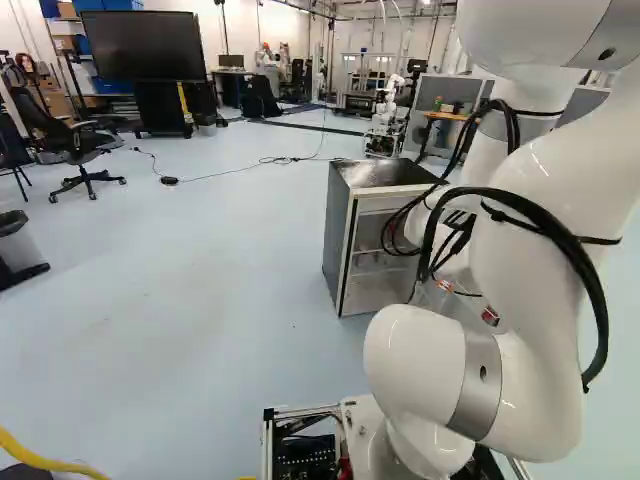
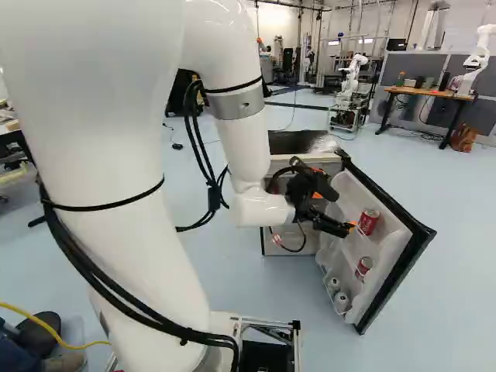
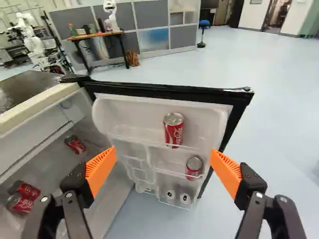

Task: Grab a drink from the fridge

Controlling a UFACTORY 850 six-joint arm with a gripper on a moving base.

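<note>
One stage appears complete: the fridge door (image 3: 159,92) stands open ahead of the hand (image 3: 163,167). Fingers are spread, gripping nothing. Upper red can (image 3: 173,130) sits on the door shelf, ahead between them. Reaching, grasping and removal remain outstanding.

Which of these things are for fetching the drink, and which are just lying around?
For the job:
- fridge, its door open
- red cans on the door shelves
- more red cans inside
- gripper, open

Just around:
- big screen
- office chair
- desk
- yellow cable
</note>
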